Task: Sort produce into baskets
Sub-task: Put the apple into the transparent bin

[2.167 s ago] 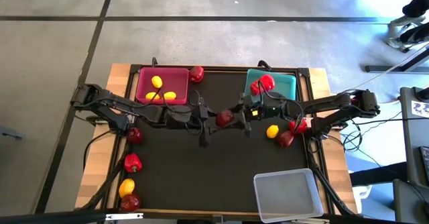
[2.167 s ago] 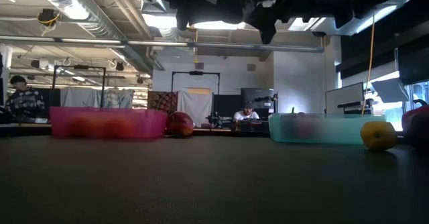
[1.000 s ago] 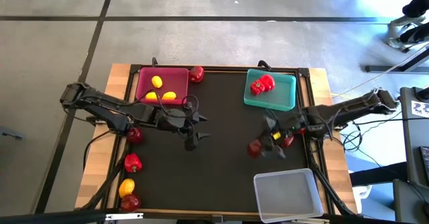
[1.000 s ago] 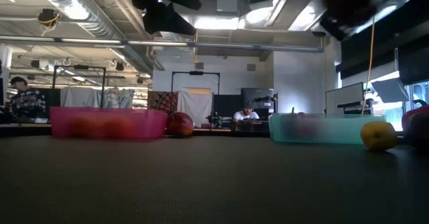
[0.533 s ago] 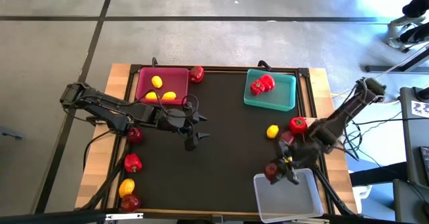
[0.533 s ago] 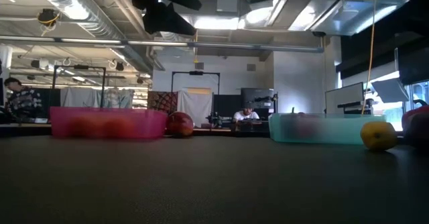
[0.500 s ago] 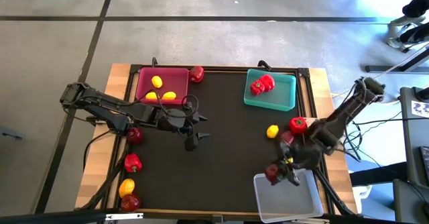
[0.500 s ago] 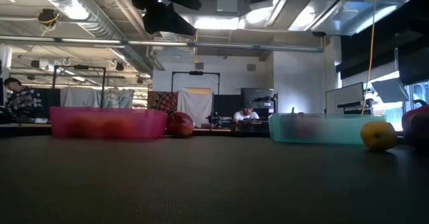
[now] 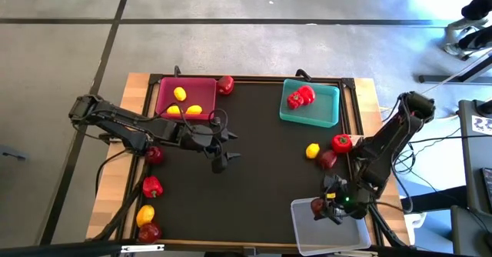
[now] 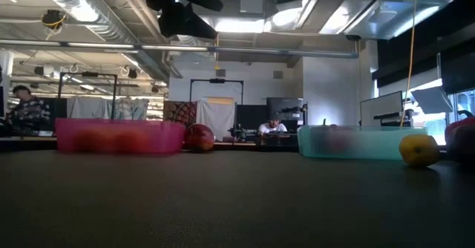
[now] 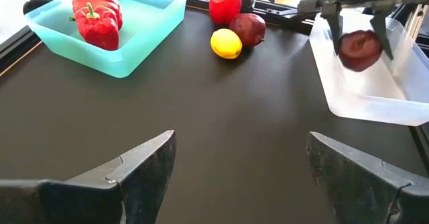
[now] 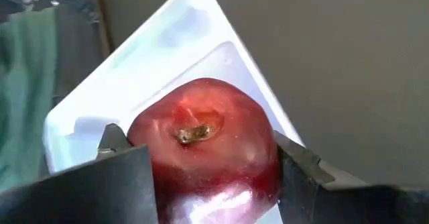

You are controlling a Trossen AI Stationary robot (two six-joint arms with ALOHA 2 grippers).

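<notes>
My right gripper (image 9: 326,206) is shut on a dark red apple (image 9: 316,205) over the far left corner of the clear tray (image 9: 338,230), which stands at the table's near right. My left gripper (image 11: 238,177) hangs open and empty over the mat left of centre (image 9: 221,148). The pink tray (image 9: 201,94) holds yellow lemons. The teal tray (image 9: 327,107) holds red peppers (image 11: 97,21). A lemon (image 9: 312,150), a pepper (image 9: 341,142) and an apple (image 9: 327,160) lie loose on the mat at the right. My right gripper pinches the apple between its two fingers, one on each side (image 12: 144,160), with the stem pit (image 12: 193,133) facing the wrist. The fingers (image 11: 333,28) come from above, slanting down. The apple (image 11: 360,49) hangs clear above the tray's floor.
An apple (image 9: 225,85) lies at the far edge beside the pink tray. On the left strip lie an apple (image 9: 154,155), a pepper (image 9: 152,186), a lemon (image 9: 144,215) and another apple (image 9: 149,231). The mat's middle (image 9: 261,172) is bare.
My right gripper has swung toward the table's near edge and gone down with the apple, rolling its wrist on the way, from beside the loose produce at the right to the clear tray's far left corner. The apple has stayed between the fingers.
</notes>
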